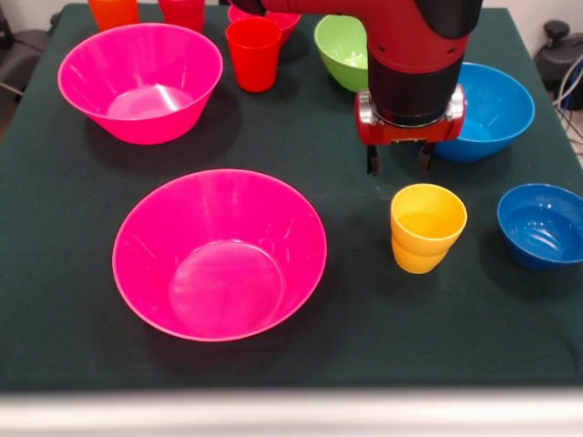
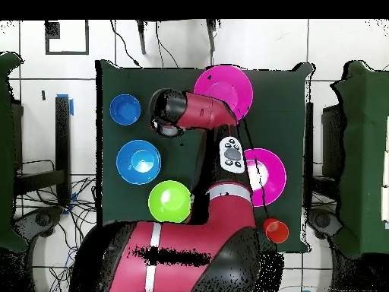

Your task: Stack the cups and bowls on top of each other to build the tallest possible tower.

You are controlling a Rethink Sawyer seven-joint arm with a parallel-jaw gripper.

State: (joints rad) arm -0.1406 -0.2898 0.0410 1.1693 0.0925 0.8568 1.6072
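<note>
Nearest you sits the large pink bowl [image 1: 219,255], empty on the dark green table [image 1: 364,346]; at its 3 o'clock stands the yellow cup [image 1: 426,228]. Your tool [image 1: 399,162] hangs just above that cup at 11 o'clock, tips apart, holding nothing. The cup looks light, stiff, slick plastic: pinch across its rim. White tiled floor surrounds the table.

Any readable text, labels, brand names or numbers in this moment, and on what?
None can be read.
Cups and bowls, such as the yellow cup and the near pink bowl: plain, no print.
Button panel on the arm: markings too small to read.
</note>
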